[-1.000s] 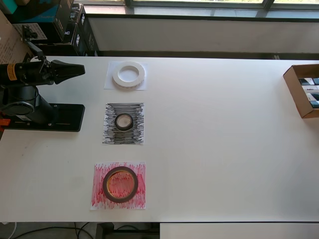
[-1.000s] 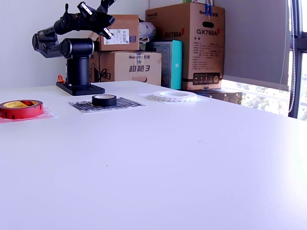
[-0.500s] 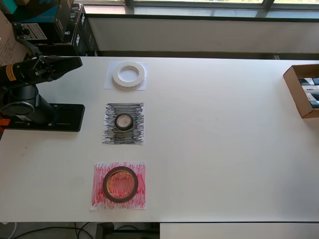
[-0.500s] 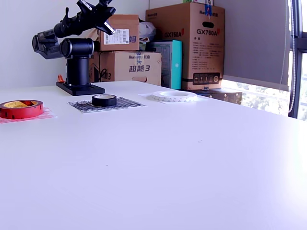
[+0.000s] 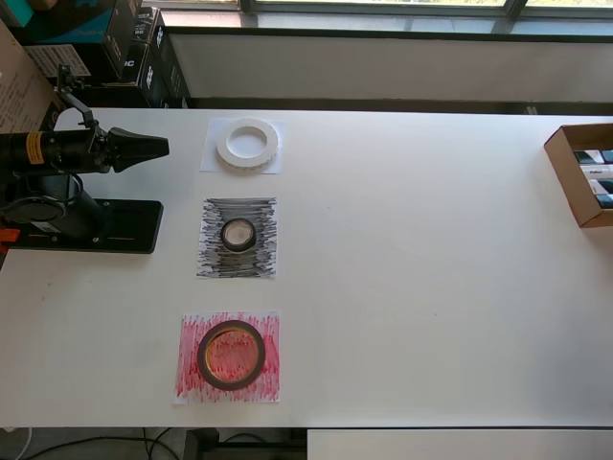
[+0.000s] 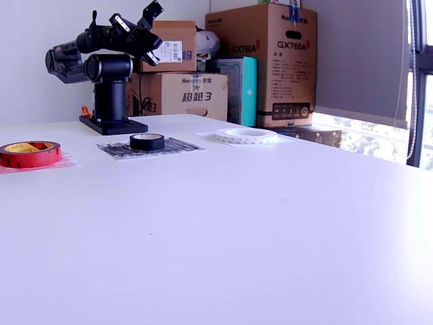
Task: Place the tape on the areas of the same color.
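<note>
We see every roll on its matching sheet: the white roll (image 5: 248, 143) beyond the black roll (image 5: 238, 234), the red roll (image 5: 231, 355) nearer. All look light and stiff, best pinched across the wall. Whether the gripper (image 5: 153, 149) has released jaws, we cannot tell.

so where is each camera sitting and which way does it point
Overhead view: sits above the white table, looking straight down; the arm's base and gripper show at the view's left edge.
Exterior view: sits low near table height, looking across the table toward stacked cardboard boxes; the whole arm with its gripper stands at the far left.
Both share: the red tape roll, black tape roll and white tape roll, each on its sheet.
</note>
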Available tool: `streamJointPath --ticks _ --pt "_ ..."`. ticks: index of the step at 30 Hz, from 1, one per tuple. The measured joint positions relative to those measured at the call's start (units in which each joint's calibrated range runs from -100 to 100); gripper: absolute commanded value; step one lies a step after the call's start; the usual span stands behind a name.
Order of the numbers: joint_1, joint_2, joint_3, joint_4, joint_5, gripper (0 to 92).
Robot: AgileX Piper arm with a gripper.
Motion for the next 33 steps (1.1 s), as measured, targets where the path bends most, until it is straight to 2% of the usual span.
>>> streamJointPath --ticks 5,33 --pt "0.0 0.0 0.0 2.9 0.0 0.3" --pt "0.0 0.0 0.0 2.9 0.0 0.3"
